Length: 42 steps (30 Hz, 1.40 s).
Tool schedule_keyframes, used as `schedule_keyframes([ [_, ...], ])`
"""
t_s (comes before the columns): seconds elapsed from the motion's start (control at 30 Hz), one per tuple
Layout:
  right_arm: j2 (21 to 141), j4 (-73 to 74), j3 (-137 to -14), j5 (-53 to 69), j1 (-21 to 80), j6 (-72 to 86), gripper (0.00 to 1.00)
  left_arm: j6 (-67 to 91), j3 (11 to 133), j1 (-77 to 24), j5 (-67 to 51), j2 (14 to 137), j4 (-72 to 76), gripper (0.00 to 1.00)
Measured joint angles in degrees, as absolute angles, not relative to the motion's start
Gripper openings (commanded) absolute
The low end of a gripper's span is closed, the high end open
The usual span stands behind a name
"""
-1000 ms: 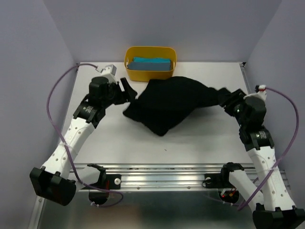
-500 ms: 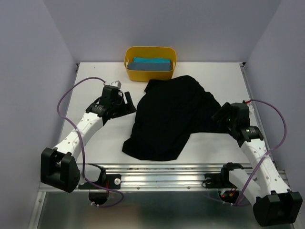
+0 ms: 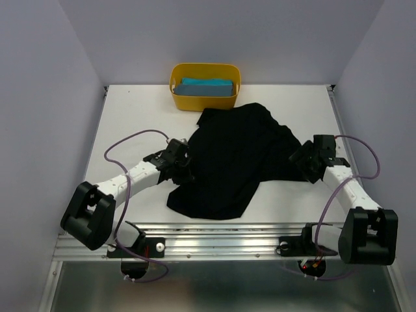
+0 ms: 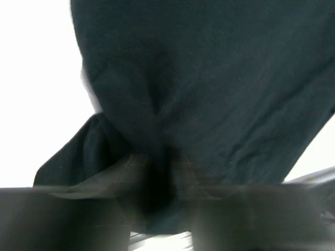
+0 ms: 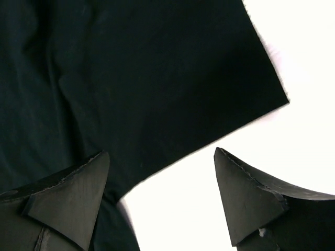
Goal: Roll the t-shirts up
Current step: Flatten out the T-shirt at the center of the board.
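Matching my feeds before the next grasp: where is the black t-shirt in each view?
Top external: black t-shirt spread mid-table, in front of the yellow tub.
Left wrist: fills most of the frame, bunched at bottom centre.
Right wrist: covers the upper left, straight hem running diagonally.
Shared landmark: white table, bright beside the cloth in every view.

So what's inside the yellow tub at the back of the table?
A teal-blue t-shirt, folded or rolled into a neat bundle, fills the yellow tub. The tub's floor, and anything beneath the bundle, is covered and cannot be seen.
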<state>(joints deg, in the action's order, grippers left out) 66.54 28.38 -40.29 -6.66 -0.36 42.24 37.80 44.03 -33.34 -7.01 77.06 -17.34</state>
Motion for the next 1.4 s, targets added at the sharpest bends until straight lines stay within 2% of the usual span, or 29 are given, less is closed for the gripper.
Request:
schedule_keyframes([
  [0.03, 67.53, 27.2, -40.12, -4.95, -2.5, 42.24, 0.83, 37.78, 44.29, -33.32, -6.61, 78.0, -17.45, 0.0],
  [0.23, 72.29, 20.93, -35.66, 3.7, -13.78, 42.46, 0.76, 35.83, 50.33, -32.03, -3.73, 82.74, -19.16, 0.0],
  [0.43, 74.7, 15.59, -33.67, 6.59, -14.17, 42.7, 0.57, 32.97, 56.84, -23.53, -1.43, 83.44, -19.09, 0.0],
  [0.57, 74.96, 10.39, -31.35, 7.49, -11.31, 42.57, 0.22, 31.0, 63.57, -17.39, -0.08, 88.33, -19.16, 0.0],
  [0.6, 75.2, 10.04, -31.2, 7.46, -9.52, 42.39, 0.07, 30.17, 66.0, -16.56, 0.36, 90.43, -19.22, 0.0],
  [0.63, 75.46, 9.69, -31.2, 7.44, -8.29, 42.48, 0.03, 29.63, 67.51, -16.16, 0.56, 91.85, -19.31, 0.0],
  [0.67, 75.72, 9.23, -31.2, 7.46, -7.35, 42.33, 0.01, 28.82, 70.04, -15.7, 0.8, 94.19, -19.92, 0.0],
  [0.77, 76.38, 7.97, -31.14, 7.53, -3.7, 42.92, 0.01, 26.57, 77.03, -14.66, 1.02, 100.31, -21.12, 0.16],
  [0.8, 76.38, 7.64, -31.0, 7.53, -2.76, 43.33, 0.01, 25.96, 79.02, -14.39, 0.97, 102.13, -21.3, 0.34],
  [0.87, 75.85, 6.79, -30.22, 7.51, -1.37, 44.05, 0.01, 24.88, 83.07, -13.78, 0.95, 105.06, -22.5, 0.47],
  [0.9, 75.13, 6.83, -29.58, 7.46, -0.64, 44.56, 0.01, 24.16, 84.99, -13.43, 1.02, 106.1, -23.0, 0.62],
  [0.97, 72.29, 7.09, -27.49, 7.42, 0.12, 45.5, 0.01, 23.51, 87.83, -12.97, 1.37, 106.85, -23.94, 0.71],
  [1.1, 65.01, 8.84, -23.68, 6.42, 0.43, 46.85, 0.01, 22.94, 89.12, -12.45, 2.37, 104.03, -24.75, 0.71],
  [1.17, 62.89, 9.69, -23.03, 6.02, 0.43, 47.2, 0.01, 23.03, 86.15, -12.45, 2.9, 99.42, -24.75, 0.68],
  [1.2, 61.95, 10.24, -22.9, 5.78, 0.43, 47.37, 0.01, 23.11, 84.64, -12.51, 3.07, 97.47, -24.8, 0.63],
  [1.33, 62.17, 10.79, -22.9, 5.15, 0.43, 47.37, 0.01, 25.58, 71.33, -13.34, 4.36, 83.99, -24.95, 0.62],
  [1.4, 63.18, 11.22, -23.09, 4.95, 0.43, 47.29, 0.01, 28.03, 63.53, -15.49, 4.25, 77.54, -25.15, 0.65],
])
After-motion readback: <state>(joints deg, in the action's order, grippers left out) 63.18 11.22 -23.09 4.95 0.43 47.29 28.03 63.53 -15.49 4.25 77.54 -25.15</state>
